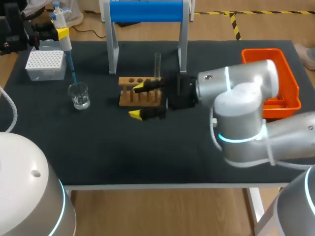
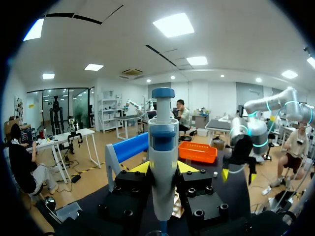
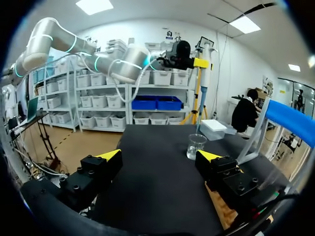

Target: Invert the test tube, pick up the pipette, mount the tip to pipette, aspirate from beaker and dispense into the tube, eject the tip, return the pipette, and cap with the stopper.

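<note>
My left gripper (image 2: 164,169) is shut on the white and blue pipette (image 2: 162,162), held upright at the table's far left. In the head view the pipette (image 1: 63,34) carries a blue tip that slants down to the mouth of the small glass beaker (image 1: 78,95). A test tube (image 1: 157,64) stands upright at the back middle of the wooden rack (image 1: 140,98). My right gripper (image 1: 139,101) is open and straddles the rack's left part, one finger over its top and one in front. From the right wrist, the gripper (image 3: 160,156) faces the beaker (image 3: 196,146) and pipette (image 3: 204,73).
A white tip box (image 1: 46,64) sits behind the beaker at the far left. A white stand with a blue top bar (image 1: 146,12) rises behind the rack. An orange bin (image 1: 283,64) lies at the right edge, partly hidden by my right arm.
</note>
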Controlling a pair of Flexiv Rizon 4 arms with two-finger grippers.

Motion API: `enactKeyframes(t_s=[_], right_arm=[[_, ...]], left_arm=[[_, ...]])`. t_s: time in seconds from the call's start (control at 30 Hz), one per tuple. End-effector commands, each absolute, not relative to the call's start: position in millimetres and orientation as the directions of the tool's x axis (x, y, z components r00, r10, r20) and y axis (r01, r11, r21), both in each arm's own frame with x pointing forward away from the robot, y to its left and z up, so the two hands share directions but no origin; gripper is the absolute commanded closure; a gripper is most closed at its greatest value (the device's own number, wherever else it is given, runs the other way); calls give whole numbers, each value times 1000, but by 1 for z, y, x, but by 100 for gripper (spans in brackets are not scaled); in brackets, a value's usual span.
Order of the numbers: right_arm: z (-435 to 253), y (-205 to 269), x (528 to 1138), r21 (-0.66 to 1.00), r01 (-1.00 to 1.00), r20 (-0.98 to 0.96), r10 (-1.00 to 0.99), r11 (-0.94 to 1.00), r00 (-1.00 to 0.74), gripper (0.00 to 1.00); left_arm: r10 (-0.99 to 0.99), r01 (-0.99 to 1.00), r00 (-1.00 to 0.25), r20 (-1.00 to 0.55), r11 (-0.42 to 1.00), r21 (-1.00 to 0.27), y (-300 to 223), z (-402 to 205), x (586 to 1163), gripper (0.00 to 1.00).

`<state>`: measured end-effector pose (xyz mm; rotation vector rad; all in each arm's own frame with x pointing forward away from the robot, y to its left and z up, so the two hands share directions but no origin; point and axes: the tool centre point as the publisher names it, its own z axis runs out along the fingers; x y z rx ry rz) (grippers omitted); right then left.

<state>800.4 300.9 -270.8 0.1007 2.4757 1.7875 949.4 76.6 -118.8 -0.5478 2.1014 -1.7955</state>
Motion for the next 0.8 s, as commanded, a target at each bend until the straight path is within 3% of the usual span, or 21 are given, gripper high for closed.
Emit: enactKeyframes(t_s=[0.03,0.8], right_arm=[[-286,330,807,945,17,-52,204,325,-978,0],[-301,341,816,934,29,-76,278,355,-958,0]], left_arm=[[-486,-78,-874,2,135,-988,76,-119,949,100],[-486,-78,-874,2,135,-988,76,-119,949,100]])
